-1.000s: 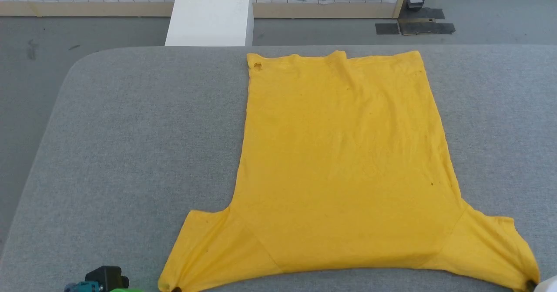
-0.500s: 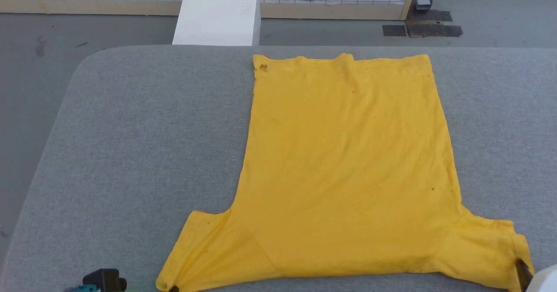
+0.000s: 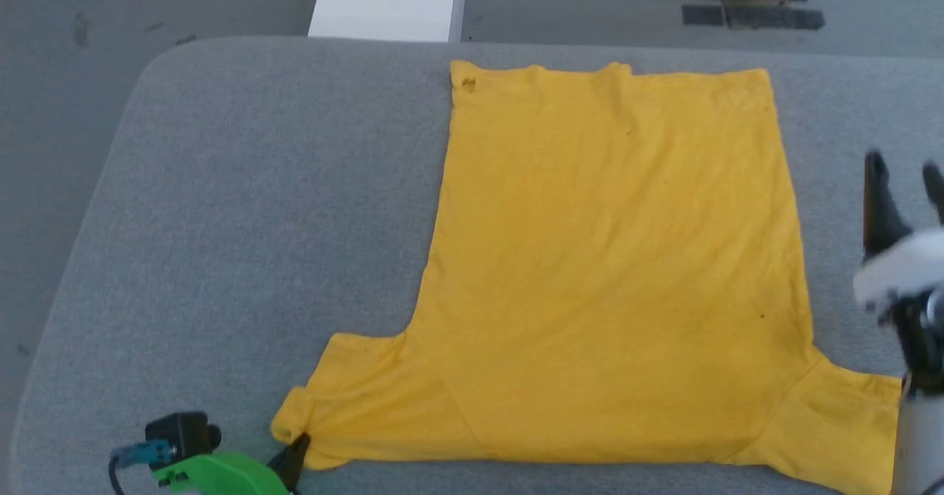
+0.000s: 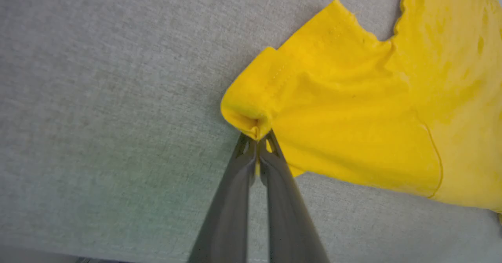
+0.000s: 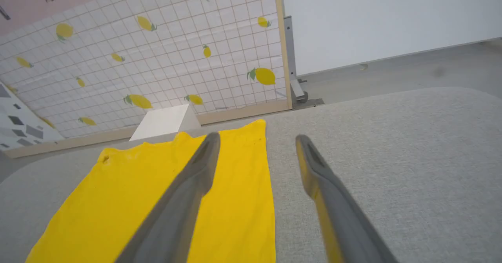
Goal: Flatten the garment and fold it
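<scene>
The garment [image 3: 612,274], a bright yellow short-sleeved T-shirt, lies spread flat on the grey padded table [image 3: 243,207], plain side up, hem at the far edge and sleeves toward me. My left gripper [image 3: 299,451] is shut on the tip of the near left sleeve, and in the left wrist view the left gripper [image 4: 257,137] pinches a bunched fold of the garment [image 4: 353,110]. My right gripper [image 3: 903,174] is raised beside the garment's right edge, open with nothing in it. In the right wrist view the right gripper [image 5: 257,141] stands open above the table, the garment [image 5: 157,200] to its left.
A white box [image 3: 387,1] stands on the floor behind the table's far edge. A lemon-patterned grid screen [image 5: 149,55] with a wooden frame stands further back. Bare grey table surface [image 5: 392,145] stretches right of the garment and on its left side.
The right gripper let go of the right sleeve tip, opened and rose beside the garment. The head camera tilted down. The left sleeve tip has bunched slightly at the left gripper.
</scene>
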`<state>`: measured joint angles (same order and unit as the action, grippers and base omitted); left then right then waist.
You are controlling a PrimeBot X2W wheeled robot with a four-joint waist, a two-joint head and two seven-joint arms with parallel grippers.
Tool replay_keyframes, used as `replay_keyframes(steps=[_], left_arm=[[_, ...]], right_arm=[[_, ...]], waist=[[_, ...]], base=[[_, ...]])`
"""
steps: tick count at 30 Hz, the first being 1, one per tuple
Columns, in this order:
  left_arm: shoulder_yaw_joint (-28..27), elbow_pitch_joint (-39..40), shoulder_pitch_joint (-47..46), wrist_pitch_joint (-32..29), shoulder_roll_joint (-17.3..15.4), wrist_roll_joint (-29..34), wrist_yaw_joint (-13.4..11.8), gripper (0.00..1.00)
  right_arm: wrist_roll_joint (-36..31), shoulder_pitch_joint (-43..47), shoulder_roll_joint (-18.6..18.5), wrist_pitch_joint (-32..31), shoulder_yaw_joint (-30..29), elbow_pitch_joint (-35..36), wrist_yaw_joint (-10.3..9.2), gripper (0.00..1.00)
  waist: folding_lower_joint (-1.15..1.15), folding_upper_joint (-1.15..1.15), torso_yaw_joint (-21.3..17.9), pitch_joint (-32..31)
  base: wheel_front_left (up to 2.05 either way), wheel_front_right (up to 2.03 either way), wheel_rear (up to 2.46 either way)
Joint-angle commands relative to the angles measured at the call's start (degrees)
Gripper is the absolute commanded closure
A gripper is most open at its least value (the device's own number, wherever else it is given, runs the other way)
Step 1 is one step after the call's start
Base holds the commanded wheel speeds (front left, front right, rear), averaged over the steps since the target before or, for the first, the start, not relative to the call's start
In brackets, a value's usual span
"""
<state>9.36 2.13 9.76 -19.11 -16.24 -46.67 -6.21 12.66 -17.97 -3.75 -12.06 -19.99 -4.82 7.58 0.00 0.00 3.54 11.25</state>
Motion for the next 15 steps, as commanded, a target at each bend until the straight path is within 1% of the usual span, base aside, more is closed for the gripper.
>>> replay_keyframes(steps=[1, 5, 7, 11, 15], left_arm=[[0.15, 0.59, -1.54, 0.22, -0.31, 0.94, 0.19, 1.0], [1.34, 3.4, -3.75, 0.15, 0.22, 1.9, -0.01, 1.0], [2.23, 4.97, -4.9, 0.06, 0.64, 2.45, -0.02, 1.0], [3.94, 7.99, -6.42, 0.36, 1.76, 3.4, -0.02, 1.0], [5.86, 10.98, -7.12, 0.56, 2.88, 4.12, 0.19, 1.0]], right_arm=[[-0.39, -3.37, -1.0, -0.11, 0.23, -1.92, -0.09, 0.0], [-1.61, -14.76, -4.45, -3.25, 0.41, -9.91, -0.09, 0.0], [-2.88, -20.59, -6.7, -6.44, -0.02, -14.22, -0.09, 0.0], [-6.0, -29.78, -9.89, -12.69, -2.54, -19.56, -0.09, 0.0], [-10.41, -36.54, -11.69, -20.31, -6.1, -22.46, -0.09, 0.0]], waist=[[0.0, 0.0, 2.32, 3.6], [0.0, 0.0, 5.08, 8.73], [0.0, 0.0, 6.92, 11.56], [0.0, 0.0, 10.17, 16.3], [0.0, 0.0, 13.31, 20.11]], base=[[0.0, 0.0, 0.0], [0.0, 0.0, 0.0], [0.0, 0.0, 0.0], [0.0, 0.0, 0.0], [0.0, 0.0, 0.0]])
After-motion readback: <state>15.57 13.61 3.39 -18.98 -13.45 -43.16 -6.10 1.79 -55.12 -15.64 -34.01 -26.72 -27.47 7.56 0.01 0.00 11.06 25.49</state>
